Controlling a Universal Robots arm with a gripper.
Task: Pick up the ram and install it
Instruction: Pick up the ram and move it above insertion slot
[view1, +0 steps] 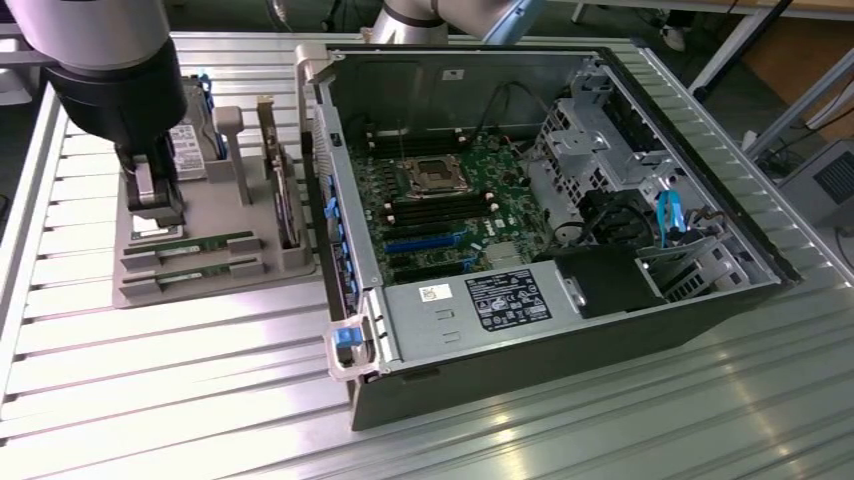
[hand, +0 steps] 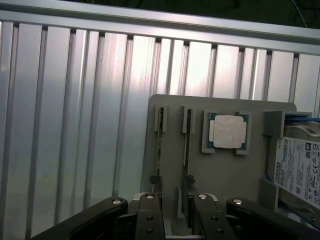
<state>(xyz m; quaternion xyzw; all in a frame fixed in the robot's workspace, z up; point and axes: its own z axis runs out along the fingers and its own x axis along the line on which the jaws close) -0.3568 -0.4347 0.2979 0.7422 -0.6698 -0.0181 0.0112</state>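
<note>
While its two dark fingers (hand: 150, 217) stood apart with a clear gap between them, the claw (hand: 178, 212) hovered over one end of the gray holder (hand: 225, 175), gripping nothing. Lined up with the right finger lay the ram (hand: 186, 142), a thin green stick on edge in its slot. Its twin stick (hand: 160, 145) sat in the next slot, along the holder's edge. A square processor chip (hand: 227, 131) lay on the ram's other side. An open computer case (view1: 534, 385) stood beside the holder.

Gripper (hand: 176, 199) jaws apart over grey tray (hand: 225, 175) | ram (hand: 186, 135), twin stick (hand: 159, 135) slotted side by side | processor chip (hand: 227, 131) alongside
</note>
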